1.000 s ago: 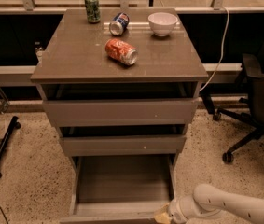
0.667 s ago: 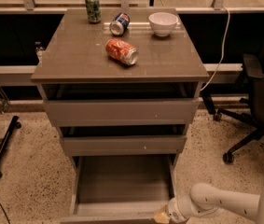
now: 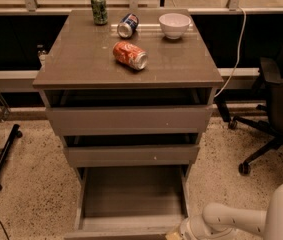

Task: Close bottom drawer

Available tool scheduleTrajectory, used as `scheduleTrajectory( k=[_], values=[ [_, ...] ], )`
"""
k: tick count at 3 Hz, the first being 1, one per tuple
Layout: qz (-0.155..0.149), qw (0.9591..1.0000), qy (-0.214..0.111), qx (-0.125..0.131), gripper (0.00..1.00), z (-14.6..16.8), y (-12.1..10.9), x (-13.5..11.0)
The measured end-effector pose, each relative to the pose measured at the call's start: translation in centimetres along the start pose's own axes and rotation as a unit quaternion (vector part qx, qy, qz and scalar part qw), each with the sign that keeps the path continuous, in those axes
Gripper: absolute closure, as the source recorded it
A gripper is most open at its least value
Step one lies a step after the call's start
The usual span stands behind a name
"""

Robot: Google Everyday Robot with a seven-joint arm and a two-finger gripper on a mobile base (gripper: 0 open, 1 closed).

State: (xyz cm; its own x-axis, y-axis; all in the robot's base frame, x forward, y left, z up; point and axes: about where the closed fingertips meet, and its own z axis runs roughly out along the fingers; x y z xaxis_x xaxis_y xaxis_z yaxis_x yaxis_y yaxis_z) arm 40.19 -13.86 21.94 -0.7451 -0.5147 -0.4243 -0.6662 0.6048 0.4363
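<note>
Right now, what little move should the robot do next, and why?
Probably push the bottom drawer straight in: it stands pulled far out, grey inside showing, and the gripper sits at its front's right end.

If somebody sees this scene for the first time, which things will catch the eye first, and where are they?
First the bottom drawer, pulled far out near the floor and showing its grey inside. Next the gripper, low at the picture's bottom edge, by that drawer's front right corner. On the cabinet top, an orange can lies on its side near the middle.
</note>
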Motion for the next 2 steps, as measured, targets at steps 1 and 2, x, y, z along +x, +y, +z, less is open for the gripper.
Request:
scheduleTrajectory(
  k=[1, 2],
  values=[
    [0.02, 0.9998, 0.002, 0.006, 1.0, 1.04, -1.08, 1.19],
    [0.025, 0.9996, -0.006, 0.014, 1.0, 1.53, -1.97, 1.06]
  ],
)
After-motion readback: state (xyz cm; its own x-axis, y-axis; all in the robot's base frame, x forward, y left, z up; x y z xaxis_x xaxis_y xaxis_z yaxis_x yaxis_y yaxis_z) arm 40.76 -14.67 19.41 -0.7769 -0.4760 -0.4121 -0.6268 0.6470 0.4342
